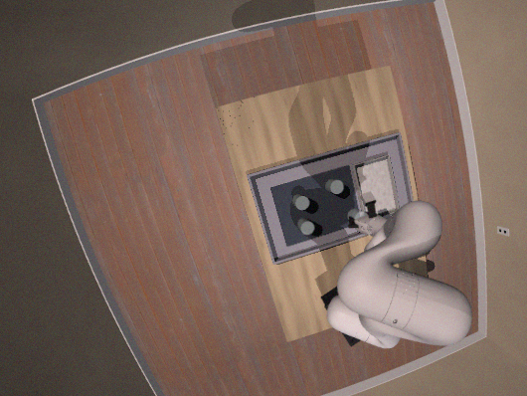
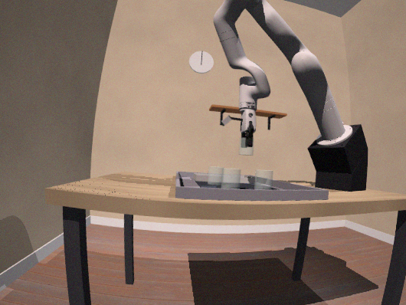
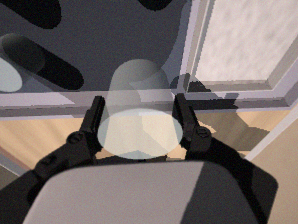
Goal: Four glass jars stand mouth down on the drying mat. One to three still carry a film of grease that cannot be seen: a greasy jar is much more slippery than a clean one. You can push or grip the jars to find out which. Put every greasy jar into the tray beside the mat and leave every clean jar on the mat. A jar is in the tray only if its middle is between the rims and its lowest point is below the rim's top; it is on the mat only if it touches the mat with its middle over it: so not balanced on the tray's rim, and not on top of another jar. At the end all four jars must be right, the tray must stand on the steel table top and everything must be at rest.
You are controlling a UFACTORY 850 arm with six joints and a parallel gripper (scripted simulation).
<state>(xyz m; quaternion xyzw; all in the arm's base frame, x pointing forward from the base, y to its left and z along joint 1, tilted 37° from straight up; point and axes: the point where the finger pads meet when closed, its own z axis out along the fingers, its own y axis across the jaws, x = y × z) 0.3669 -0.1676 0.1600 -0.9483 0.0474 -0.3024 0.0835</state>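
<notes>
Item 1. Gripper (image 1: 362,215) (image 2: 247,139) (image 3: 140,105), black-fingered: clamped on one jar, fingers at its sides.

Item 2. Clear, pale-green glass jar (image 1: 356,216) (image 2: 246,151) (image 3: 140,134), cylindrical: held aloft, upright, touching neither mat nor tray. Placement pending; if judged greasy, it wants the tray.

Item 3. White-floored, grey-rimmed rectangular tray (image 1: 379,186) (image 3: 242,42): at one o'clock from the gripper in the top view; no jar in it.

Item 4. Dark blue-grey rectangular drying mat (image 1: 283,199) (image 3: 130,30): towards nine to ten o'clock, bearing three like jars:
– first jar (image 1: 336,187) (image 2: 216,174), between ten and eleven o'clock;
– second jar (image 1: 301,203) (image 2: 231,178), just past nine;
– third jar (image 1: 307,228) (image 2: 264,179) (image 3: 7,75), between eight and nine.

Condition: no delivery to the tray complete. Grease cannot be seen, so whether these three belong on the mat cannot be told; the remaining count is likewise uncertain.
</notes>
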